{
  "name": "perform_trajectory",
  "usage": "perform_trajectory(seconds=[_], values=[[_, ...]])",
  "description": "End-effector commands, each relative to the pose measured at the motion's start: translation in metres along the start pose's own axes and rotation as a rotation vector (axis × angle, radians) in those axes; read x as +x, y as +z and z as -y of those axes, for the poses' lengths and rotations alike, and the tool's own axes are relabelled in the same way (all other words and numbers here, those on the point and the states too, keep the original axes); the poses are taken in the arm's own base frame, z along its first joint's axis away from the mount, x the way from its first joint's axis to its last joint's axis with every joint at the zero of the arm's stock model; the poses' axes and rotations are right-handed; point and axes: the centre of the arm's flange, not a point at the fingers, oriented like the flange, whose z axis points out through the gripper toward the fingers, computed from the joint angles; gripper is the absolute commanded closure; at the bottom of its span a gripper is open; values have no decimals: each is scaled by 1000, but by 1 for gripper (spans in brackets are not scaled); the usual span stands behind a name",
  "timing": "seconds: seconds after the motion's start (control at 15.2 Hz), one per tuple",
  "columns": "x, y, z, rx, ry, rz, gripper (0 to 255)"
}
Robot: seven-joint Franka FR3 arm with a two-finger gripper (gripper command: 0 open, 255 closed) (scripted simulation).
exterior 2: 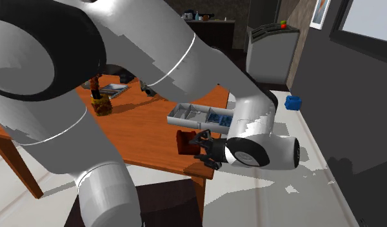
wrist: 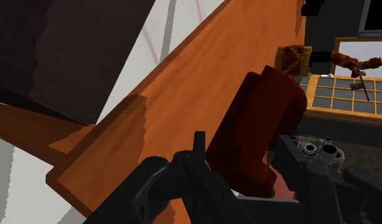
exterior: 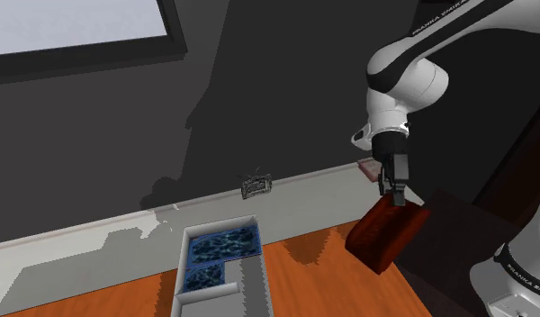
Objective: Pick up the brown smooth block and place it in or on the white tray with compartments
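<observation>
The arm [exterior: 405, 79] is glossy white, built of rounded tubular links, with dark bands [exterior 2: 50, 64] at the joints. White lettering [exterior: 442, 17] runs along an upper link and again on the base link [exterior: 522, 281]. The wrist housing [exterior 2: 277, 151] is a white drum with a dark round cap; the jaws and their mount are all black and angular

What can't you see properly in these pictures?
White tray: shoulder view, bottom edge cuts off its near end.
Table: second exterior view, the big white arm hides much of it.
Small grey thing by the wall: shoulder view, too small to name.
Brown block: wrist view, the pincer covers its lower end.
</observation>
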Motion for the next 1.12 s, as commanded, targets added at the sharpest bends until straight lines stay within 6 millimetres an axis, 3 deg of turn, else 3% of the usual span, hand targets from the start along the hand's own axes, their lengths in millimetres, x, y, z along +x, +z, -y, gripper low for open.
perform_trajectory(seconds=[0.0,0.07,1.06], values=[[0,-5,9,0,0,0,255],[0,-7,12,0,0,0,255],[171,77,64,0,0,0,255]])
